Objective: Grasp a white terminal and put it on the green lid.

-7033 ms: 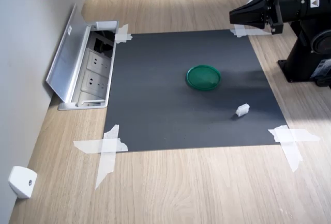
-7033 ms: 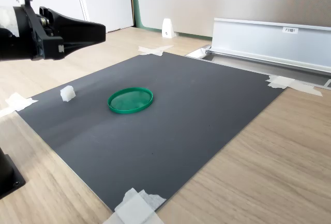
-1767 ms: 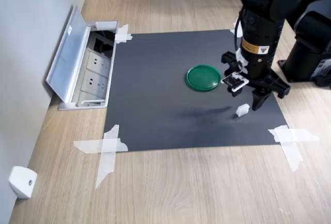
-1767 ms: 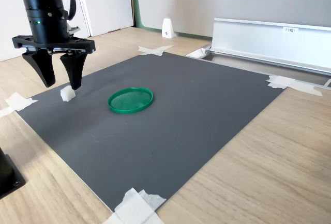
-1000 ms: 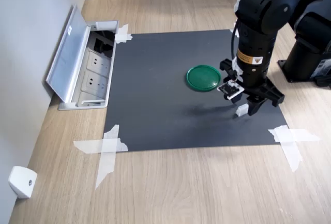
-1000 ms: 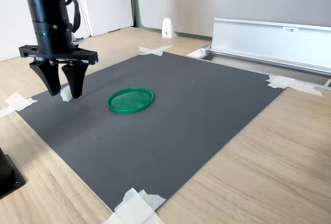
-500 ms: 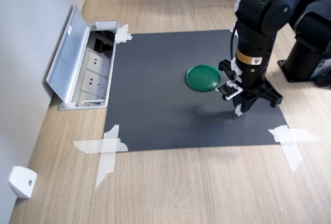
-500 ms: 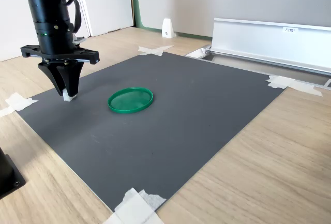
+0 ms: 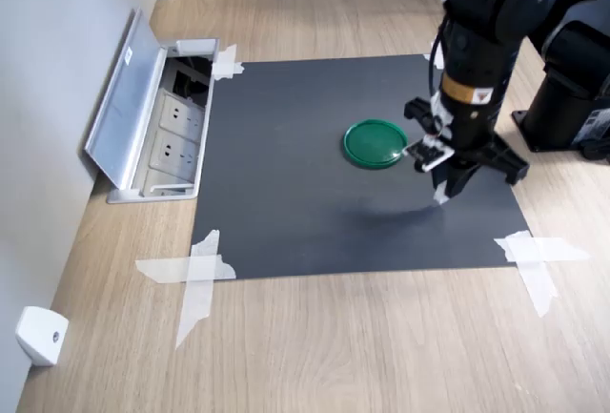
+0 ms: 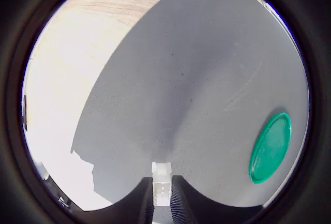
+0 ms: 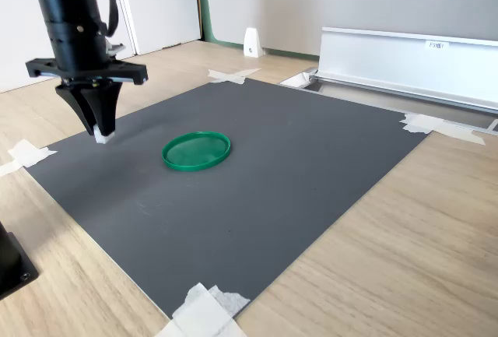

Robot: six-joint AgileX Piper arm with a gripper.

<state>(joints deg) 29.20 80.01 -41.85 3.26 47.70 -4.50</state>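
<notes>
- the white terminal point(image 9: 440, 196) point(image 10: 161, 183) point(image 11: 102, 137) sits pinched between the tips of the claw point(image 9: 445, 187) point(image 10: 162, 202) point(image 11: 99, 128), its lower end poking out below them; in both exterior views it appears raised a little above the dark mat point(image 9: 315, 184) point(image 11: 257, 173), though the gap is hard to judge.
- the green lid point(image 9: 375, 142) point(image 10: 270, 148) point(image 11: 196, 151) lies flat on the mat with nothing inside its rim; in the first exterior view it is just to the left of the claw, in the second exterior view just to the right, and apart from it.
- the claw is closed tight on the terminal, fingers pointing straight down, the black arm point(image 9: 481, 31) point(image 11: 70, 10) rising upright above it.
- the mat is taped at its corners with white tape strips point(image 9: 195, 275) point(image 11: 204, 311) to the wooden surface point(image 9: 334, 346) point(image 11: 405, 236).
- at the first exterior view's left, an open metal floor box point(image 9: 162, 127) shows power sockets inside, lid tilted up against the wall.
</notes>
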